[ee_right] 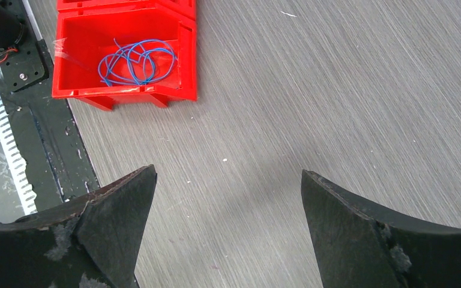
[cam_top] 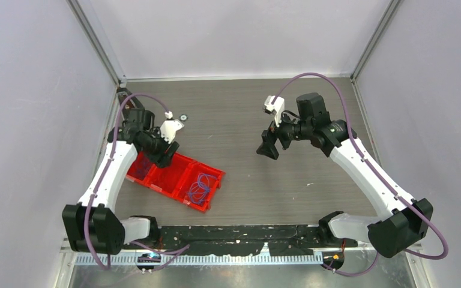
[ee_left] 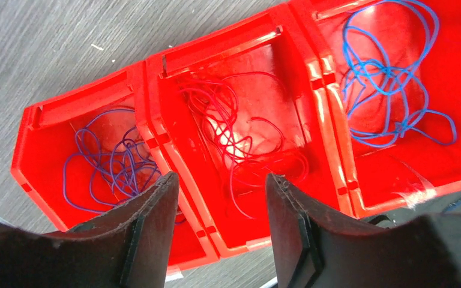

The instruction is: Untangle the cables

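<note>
Three joined red bins lie on the table at the left. In the left wrist view each bin holds one colour: purple cables on the left, red cables in the middle, blue cables on the right. My left gripper is open and empty, hovering above the middle bin; it also shows in the top view. My right gripper is open and empty above bare table, well right of the bins. The right wrist view shows it open, with the blue cables far off.
A black base strip runs along the near table edge, with a toothed rail beside it. A small round ring lies on the table behind the bins. Grey enclosure walls stand on three sides.
</note>
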